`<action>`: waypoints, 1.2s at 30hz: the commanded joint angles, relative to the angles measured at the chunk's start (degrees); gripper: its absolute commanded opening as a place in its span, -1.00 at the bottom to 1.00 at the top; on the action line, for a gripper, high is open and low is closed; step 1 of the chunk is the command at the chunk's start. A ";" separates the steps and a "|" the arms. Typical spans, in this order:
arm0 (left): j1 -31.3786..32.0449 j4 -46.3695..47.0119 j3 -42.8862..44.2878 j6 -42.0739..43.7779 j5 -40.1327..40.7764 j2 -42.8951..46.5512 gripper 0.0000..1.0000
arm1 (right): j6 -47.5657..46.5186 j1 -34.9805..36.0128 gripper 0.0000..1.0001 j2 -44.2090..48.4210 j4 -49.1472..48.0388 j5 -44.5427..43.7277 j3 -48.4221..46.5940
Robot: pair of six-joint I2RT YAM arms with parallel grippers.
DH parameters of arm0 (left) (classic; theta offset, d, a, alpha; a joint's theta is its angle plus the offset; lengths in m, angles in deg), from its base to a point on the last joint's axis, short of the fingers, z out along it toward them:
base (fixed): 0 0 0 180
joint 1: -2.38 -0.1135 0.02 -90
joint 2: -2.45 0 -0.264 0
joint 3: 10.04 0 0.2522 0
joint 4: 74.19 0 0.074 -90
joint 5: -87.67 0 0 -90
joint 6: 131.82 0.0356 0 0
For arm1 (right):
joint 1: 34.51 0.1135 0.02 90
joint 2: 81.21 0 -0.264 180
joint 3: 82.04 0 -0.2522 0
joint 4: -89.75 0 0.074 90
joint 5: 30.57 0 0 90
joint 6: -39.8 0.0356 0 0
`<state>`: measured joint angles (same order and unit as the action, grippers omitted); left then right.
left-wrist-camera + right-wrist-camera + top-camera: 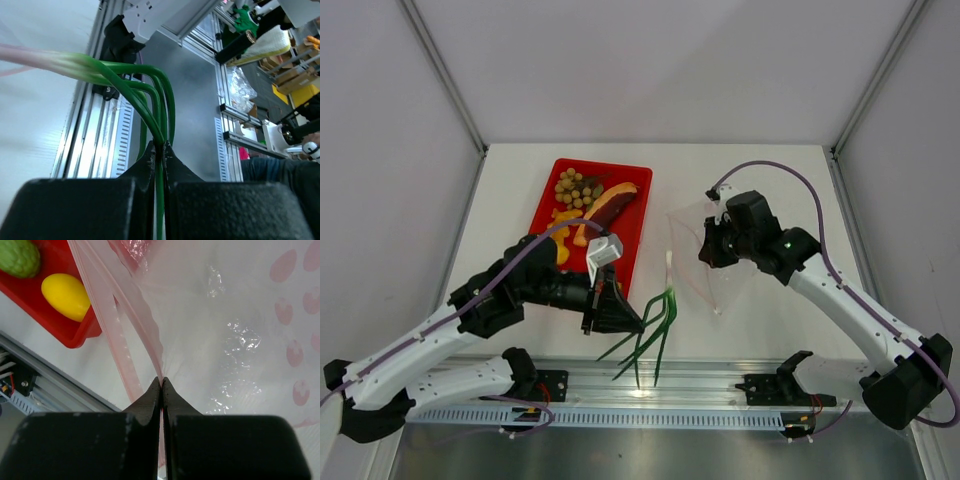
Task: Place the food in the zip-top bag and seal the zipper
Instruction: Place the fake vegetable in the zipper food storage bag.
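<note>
My left gripper [636, 321] [161, 145] is shut on a leaf of the green onion [658, 325] [150, 95], near the table's front edge. The onion's pale end points toward the zip-top bag [698, 262] [225, 330], a clear bag at centre right. On the bag's mouth edge my right gripper [712, 248] [161, 380] is shut, pinching the pinkish zipper [117, 340]. The grape cluster [572, 187], sweet potato [610, 203] and orange bits [565, 215] lie on the red tray [635, 215]. The right wrist view also shows the yellow mango [65, 296] and bumpy green fruit [19, 257] in the tray [80, 335].
An aluminium rail [720, 385] with the arm bases runs along the near edge of the table. White walls close off the left, back and right sides. My left arm [500, 295] lies over the tray's near corner.
</note>
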<state>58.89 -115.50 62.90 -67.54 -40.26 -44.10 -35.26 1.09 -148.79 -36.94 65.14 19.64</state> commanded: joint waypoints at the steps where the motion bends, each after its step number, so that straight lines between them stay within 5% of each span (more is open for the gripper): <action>1: 0.53 7.85 -1.60 -2.32 -7.15 -0.21 -0.99 | -1.05 0.79 -1.00 1.56 -1.32 4.74 -1.10; 22: 0.53 5.15 -1.26 -2.76 -2.59 -7.77 -0.99 | 0.44 4.31 -1.00 6.84 -1.93 8.52 0.39; 36: 3.69 -14.44 13.94 8.22 22.09 -19.98 -0.99 | 1.94 5.62 -1.00 8.60 0.26 13.18 -0.92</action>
<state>61.27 -123.13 72.89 -63.76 -26.88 -61.78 -33.88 6.12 -140.94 -37.18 76.88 20.56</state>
